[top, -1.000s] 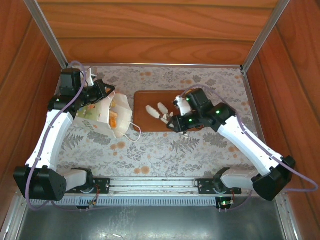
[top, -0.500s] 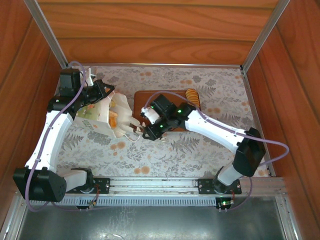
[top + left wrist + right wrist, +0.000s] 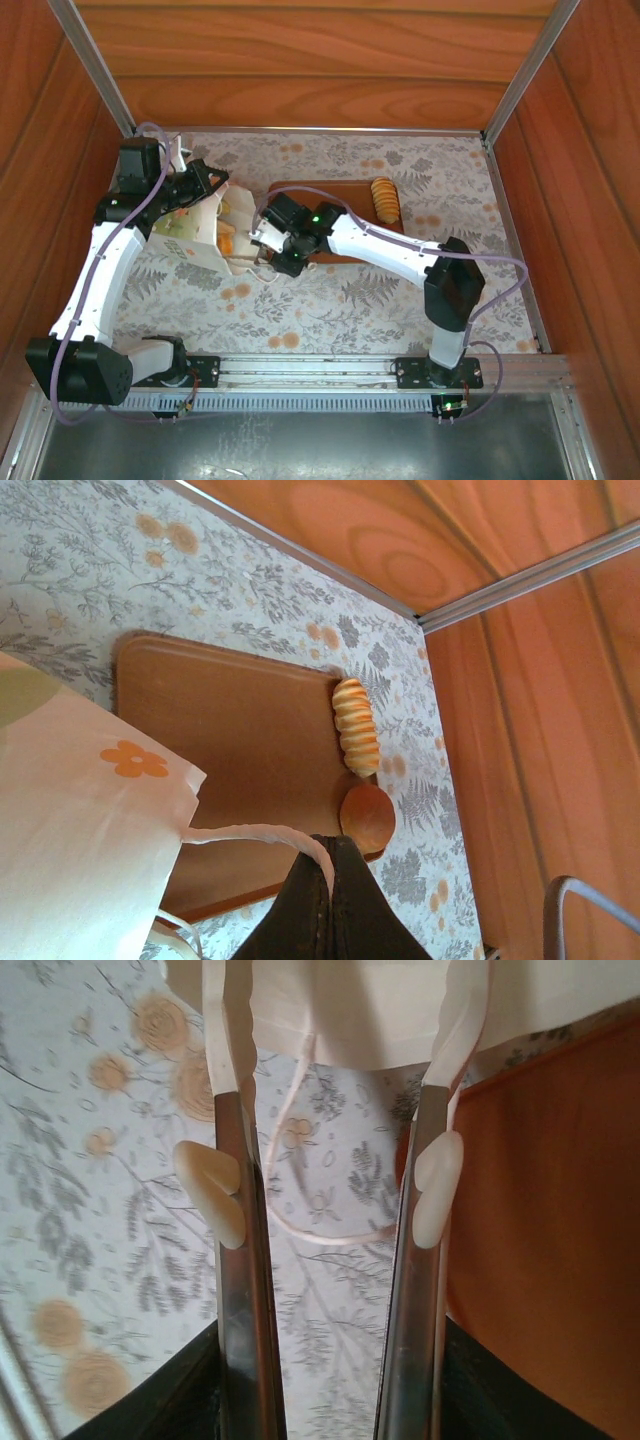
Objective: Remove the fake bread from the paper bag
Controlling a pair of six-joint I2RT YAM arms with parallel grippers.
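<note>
White, green-flowered paper bag (image 3: pixel 200 232) tipped open at the tabletop's (image 3: pixel 330 305) left, orange-gold bread (image 3: pixel 229 240) inside.
Left claw (image 3: pixel 326 852) clenched on its cord handle; right claw (image 3: pixel 335 1100) released at its mouth; ridged loaf (image 3: pixel 383 200) on the board (image 3: pixel 340 192).

Matt paper bag (image 3: pixel 192 236) — smooth wooden board (image 3: pixel 235 725) (satiny)

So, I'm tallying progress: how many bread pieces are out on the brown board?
2: a ridged loaf at the board's right end and a round bun right beside it. More may be hidden in the paper bag.
</note>
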